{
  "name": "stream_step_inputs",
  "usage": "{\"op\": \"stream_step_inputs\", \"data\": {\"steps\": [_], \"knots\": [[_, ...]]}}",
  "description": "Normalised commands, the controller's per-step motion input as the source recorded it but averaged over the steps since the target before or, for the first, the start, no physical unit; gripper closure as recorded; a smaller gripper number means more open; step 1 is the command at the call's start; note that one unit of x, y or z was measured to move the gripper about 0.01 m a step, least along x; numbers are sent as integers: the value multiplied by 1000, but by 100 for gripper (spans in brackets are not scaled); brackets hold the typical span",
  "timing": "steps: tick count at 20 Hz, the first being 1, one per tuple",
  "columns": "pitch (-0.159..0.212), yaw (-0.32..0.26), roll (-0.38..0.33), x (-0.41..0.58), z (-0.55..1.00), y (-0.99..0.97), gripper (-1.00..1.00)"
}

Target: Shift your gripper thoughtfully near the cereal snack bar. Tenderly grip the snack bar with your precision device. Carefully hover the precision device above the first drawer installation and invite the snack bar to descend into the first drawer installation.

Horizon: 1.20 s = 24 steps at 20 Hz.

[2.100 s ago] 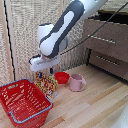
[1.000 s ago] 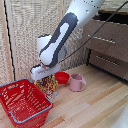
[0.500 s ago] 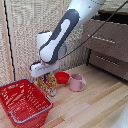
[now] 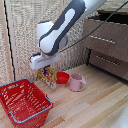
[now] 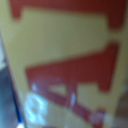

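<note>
Jaws look closed on the cereal snack bar (image 4: pixel 46 75), gripper (image 4: pixel 44 68) low over the table (image 4: pixel 95 102); I judge transfer to the first drawer installation (image 4: pixel 106 37) remains.

Arm reaches down from above; gripper (image 4: pixel 44 68) points downward (fingers mostly hidden); jaws closed on the snack packet.

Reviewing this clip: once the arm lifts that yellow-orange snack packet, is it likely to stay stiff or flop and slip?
The snack packet stands upright under the gripper, so it probably holds its shape. It looks thin and flat, so likely light. The wrist view shows a glossy sheen on it, so it may slip.
</note>
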Motion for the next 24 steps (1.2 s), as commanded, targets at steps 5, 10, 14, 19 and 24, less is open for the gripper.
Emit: {"op": "stream_step_inputs", "data": {"steps": [5,10,14,19,24], "knots": [[107,0,-3,224,745,-81,100],[122,-15,0,245,833,-110,100],[138,-44,1,210,858,-118,100],[135,-50,32,204,825,-75,100],[109,-36,53,153,870,-223,100]]}}
